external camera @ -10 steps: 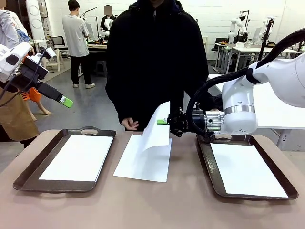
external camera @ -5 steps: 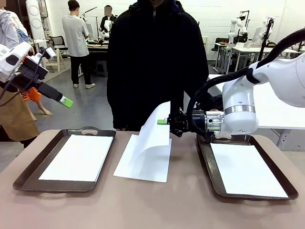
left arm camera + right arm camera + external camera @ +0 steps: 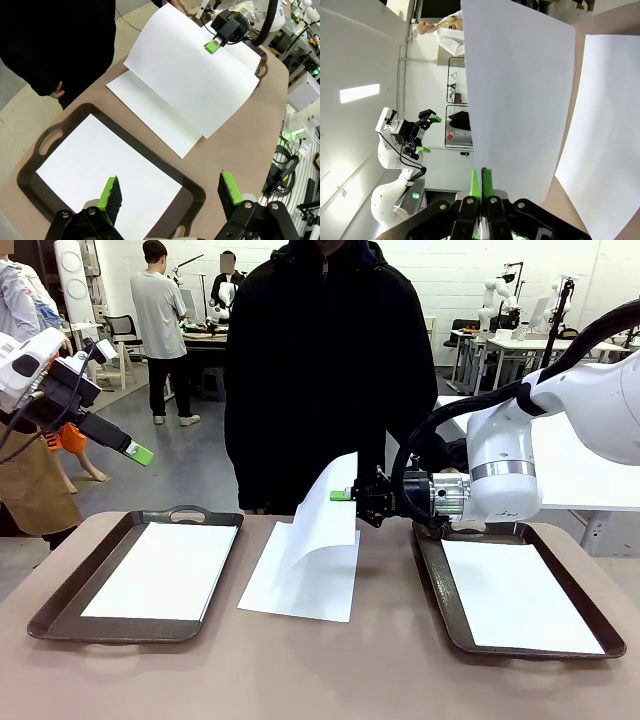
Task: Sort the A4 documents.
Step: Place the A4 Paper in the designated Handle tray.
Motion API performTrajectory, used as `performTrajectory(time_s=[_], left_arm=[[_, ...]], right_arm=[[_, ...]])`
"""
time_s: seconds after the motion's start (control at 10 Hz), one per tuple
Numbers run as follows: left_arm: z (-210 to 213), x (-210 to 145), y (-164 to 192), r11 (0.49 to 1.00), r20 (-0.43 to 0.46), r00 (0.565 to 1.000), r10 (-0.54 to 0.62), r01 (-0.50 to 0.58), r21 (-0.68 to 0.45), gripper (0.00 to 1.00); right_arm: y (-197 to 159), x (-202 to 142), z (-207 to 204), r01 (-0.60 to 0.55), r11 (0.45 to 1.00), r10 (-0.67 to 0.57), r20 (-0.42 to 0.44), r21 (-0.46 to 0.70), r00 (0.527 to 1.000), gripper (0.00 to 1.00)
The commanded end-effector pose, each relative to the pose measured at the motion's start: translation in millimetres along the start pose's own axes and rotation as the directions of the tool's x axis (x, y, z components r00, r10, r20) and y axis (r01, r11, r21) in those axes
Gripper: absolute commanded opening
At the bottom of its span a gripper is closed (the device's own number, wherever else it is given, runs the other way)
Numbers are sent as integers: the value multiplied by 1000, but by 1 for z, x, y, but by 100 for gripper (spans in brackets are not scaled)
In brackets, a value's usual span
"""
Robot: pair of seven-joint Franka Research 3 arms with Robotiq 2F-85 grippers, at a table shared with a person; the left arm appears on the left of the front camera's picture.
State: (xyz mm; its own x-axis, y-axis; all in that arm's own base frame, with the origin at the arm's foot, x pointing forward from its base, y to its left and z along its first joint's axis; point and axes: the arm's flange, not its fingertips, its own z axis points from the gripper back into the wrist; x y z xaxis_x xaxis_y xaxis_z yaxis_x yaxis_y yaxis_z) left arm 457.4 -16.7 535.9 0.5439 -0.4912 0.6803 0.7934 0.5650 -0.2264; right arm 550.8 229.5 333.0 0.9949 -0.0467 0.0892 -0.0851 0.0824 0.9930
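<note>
Left tool (image 3: 170, 191) hangs high, spread wide, above the left tray (image 3: 60, 625), which holds a first sheet (image 3: 165, 570). At the middle of the table (image 3: 300, 680) lies a flat sheet (image 3: 300, 590) — a lifted sheet (image 3: 330, 505) curls up off it, pinched at its edge by the right tool (image 3: 345, 495). Right tray (image 3: 440, 600) holds a last sheet (image 3: 515, 595).

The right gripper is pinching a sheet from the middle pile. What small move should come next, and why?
Probably raise the right gripper a little higher. It is shut on the top sheet at one edge, but that sheet's lower end lies on the sheet below. Lifting it free first should avoid dragging that one when it swings toward the right tray.
</note>
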Motion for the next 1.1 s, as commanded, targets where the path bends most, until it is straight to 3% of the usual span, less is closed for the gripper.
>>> performTrajectory(time_s=[0.0, 0.2, 0.4, 0.8, 1.0], left_arm=[[1, 0, -1, 1000, 0, 1000, -6, 6, 1, 100], [1, 0, -1, 1000, 0, 1000, -6, 6, 1, 100], [1, 0, -1, 1000, 0, 1000, -6, 6, 1, 100], [1, 0, -1, 1000, 0, 1000, -6, 6, 1, 100], [1, 0, -1, 1000, 0, 1000, -6, 6, 1, 100]], right_arm=[[0, 0, 0, 0, 1000, 0, 0, 0, 1000, 1], [24, -10, 67, -85, 996, 86, -90, 11, 992, 1], [47, -16, 140, -123, 990, 115, -100, -71, 988, 1], [55, -22, 246, -52, 969, 4, -194, -241, 981, 1], [45, -16, 275, -47, 976, 1, -214, -213, 977, 1]])
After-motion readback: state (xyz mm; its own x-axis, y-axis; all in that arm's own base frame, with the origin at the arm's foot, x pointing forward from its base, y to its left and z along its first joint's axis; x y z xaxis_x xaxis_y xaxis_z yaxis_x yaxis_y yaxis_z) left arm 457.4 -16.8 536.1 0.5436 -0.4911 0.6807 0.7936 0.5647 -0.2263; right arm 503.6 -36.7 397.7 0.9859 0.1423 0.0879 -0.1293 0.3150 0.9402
